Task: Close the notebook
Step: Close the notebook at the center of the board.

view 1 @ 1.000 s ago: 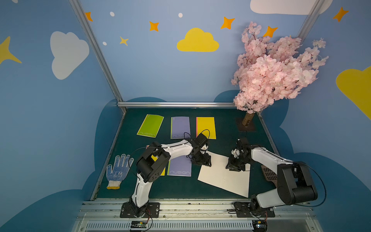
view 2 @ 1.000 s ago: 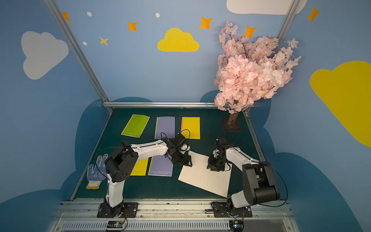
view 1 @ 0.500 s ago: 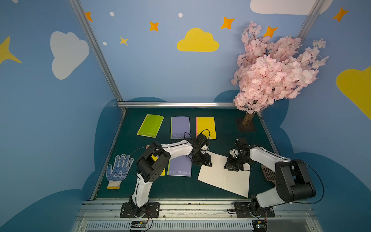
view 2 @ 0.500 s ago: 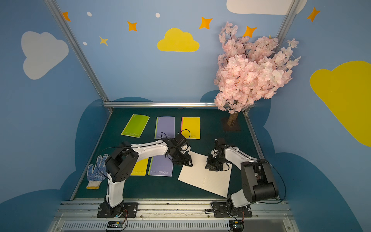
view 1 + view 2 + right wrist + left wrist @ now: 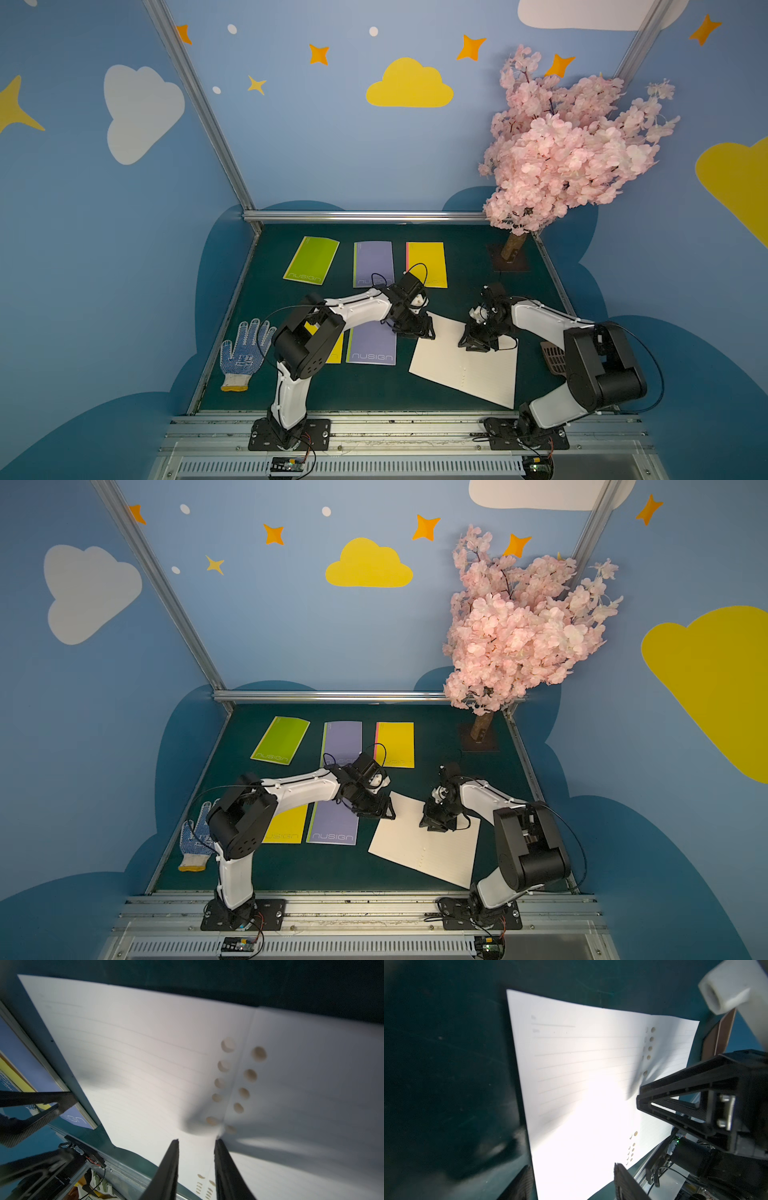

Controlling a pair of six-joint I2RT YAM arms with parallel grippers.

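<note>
The open notebook (image 5: 465,365) lies flat, lower right of centre in both top views. My left gripper (image 5: 419,332) stands wide at its upper-left corner. My right gripper (image 5: 477,345), jaws narrowly apart and holding nothing, rests on the page by the spine. The risk, as I judge it, is that the left jaws pinch a single sheet, or the right tips block the fold and crease the paper.
</note>
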